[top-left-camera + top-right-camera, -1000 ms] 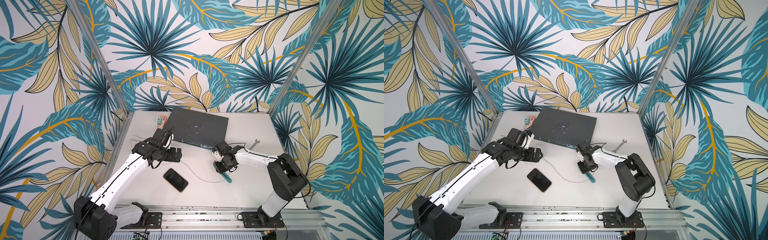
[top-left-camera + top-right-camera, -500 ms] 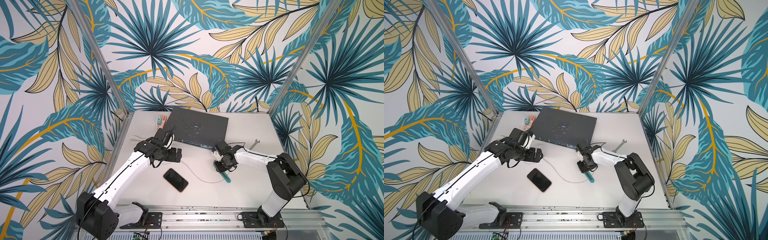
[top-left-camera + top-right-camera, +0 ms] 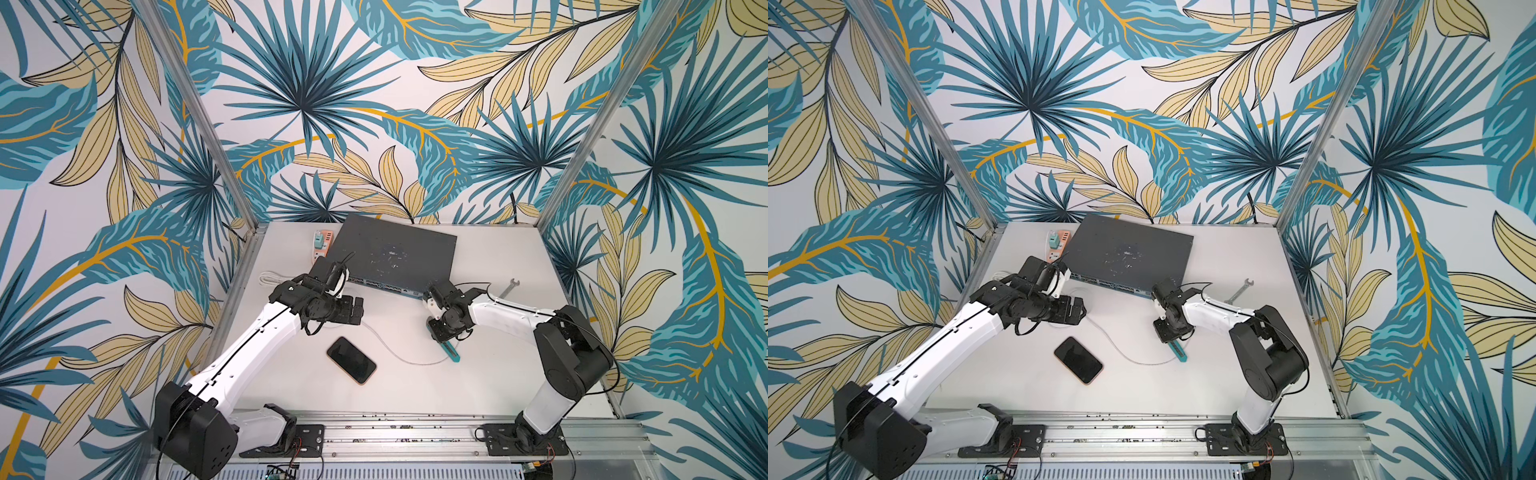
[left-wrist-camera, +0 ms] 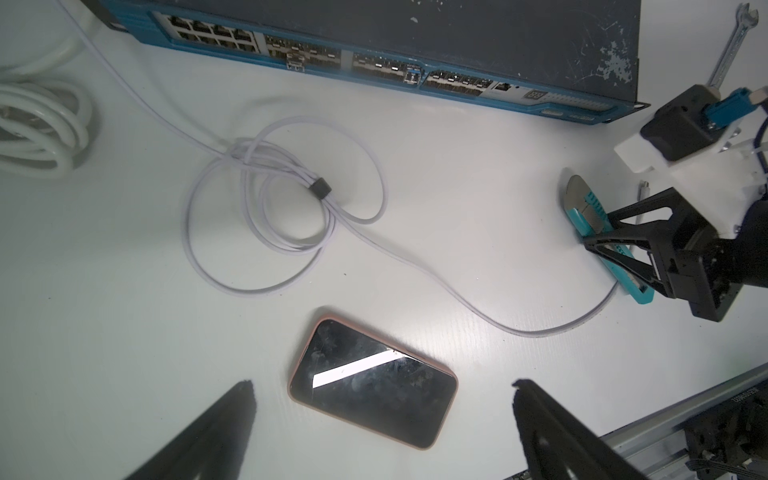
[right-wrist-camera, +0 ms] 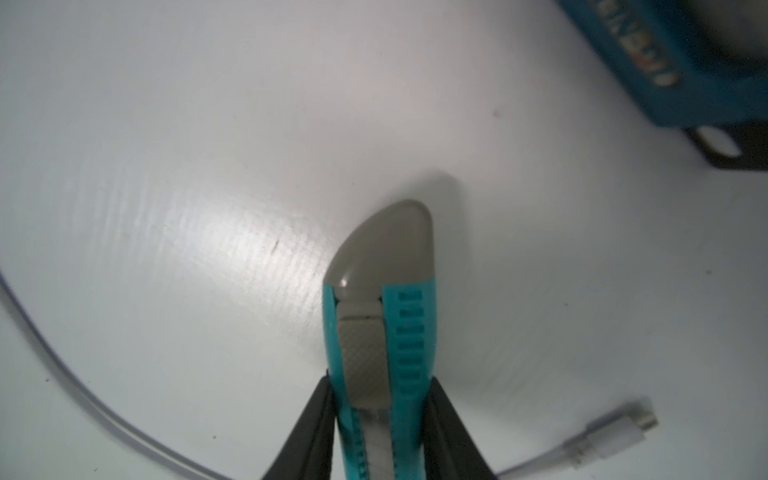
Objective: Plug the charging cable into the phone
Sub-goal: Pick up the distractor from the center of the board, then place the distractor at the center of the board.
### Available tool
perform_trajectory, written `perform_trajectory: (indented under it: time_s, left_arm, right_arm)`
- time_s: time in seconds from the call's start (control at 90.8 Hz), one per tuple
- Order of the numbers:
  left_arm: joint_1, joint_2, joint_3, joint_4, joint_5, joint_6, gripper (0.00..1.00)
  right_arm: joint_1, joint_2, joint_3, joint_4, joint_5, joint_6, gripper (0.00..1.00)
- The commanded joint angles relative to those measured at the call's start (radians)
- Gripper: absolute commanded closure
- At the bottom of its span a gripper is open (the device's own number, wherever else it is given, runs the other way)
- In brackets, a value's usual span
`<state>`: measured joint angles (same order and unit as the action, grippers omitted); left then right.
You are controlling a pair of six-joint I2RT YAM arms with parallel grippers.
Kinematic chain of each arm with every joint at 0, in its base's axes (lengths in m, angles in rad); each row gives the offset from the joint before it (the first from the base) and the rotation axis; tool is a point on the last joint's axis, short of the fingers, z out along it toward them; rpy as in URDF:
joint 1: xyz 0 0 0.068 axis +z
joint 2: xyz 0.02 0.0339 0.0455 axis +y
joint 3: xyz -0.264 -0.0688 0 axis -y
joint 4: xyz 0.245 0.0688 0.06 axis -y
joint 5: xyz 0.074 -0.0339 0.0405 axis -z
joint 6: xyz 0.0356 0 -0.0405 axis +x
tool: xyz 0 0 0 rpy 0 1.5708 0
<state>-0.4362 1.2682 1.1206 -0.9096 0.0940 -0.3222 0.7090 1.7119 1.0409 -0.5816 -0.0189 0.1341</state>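
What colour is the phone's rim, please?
Rose-gold around the phone, best in the left wrist view.

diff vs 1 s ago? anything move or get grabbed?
Yes. The left gripper, open and empty, stayed where it was. The right gripper has just closed on the teal utility knife and begun to move it. The phone and charging cable lie unmoved.

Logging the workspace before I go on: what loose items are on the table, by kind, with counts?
Phone: 1
Charging cable: 1
Utility knife: 1
Wrench: 1
Network switch: 1
Power strip with its cord: 1
Total: 6
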Motion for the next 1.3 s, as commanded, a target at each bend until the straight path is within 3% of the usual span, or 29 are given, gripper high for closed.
perform_trajectory:
  time_s: [0.0, 0.683, 0.947, 1.289]
  left_arm:
    - [-0.004, -0.007, 0.021, 0.012, 0.016, 0.003, 0.0]
    - [-0.004, -0.032, 0.036, 0.114, 0.149, -0.03, 0.0]
    - [-0.004, -0.036, 0.046, 0.129, 0.173, -0.035, 0.0]
    - [-0.003, -0.037, 0.042, 0.159, 0.202, -0.048, 0.0]
  right_arm:
    - [0.007, -0.053, 0.04, -0.027, 0.0, 0.036, 0.78]
    - [-0.066, -0.146, 0.351, -0.134, -0.004, 0.208, 0.78]
    - [-0.211, -0.205, 0.388, -0.144, -0.036, 0.269, 0.78]
    - [-0.45, -0.296, 0.313, -0.137, -0.055, 0.332, 0.78]
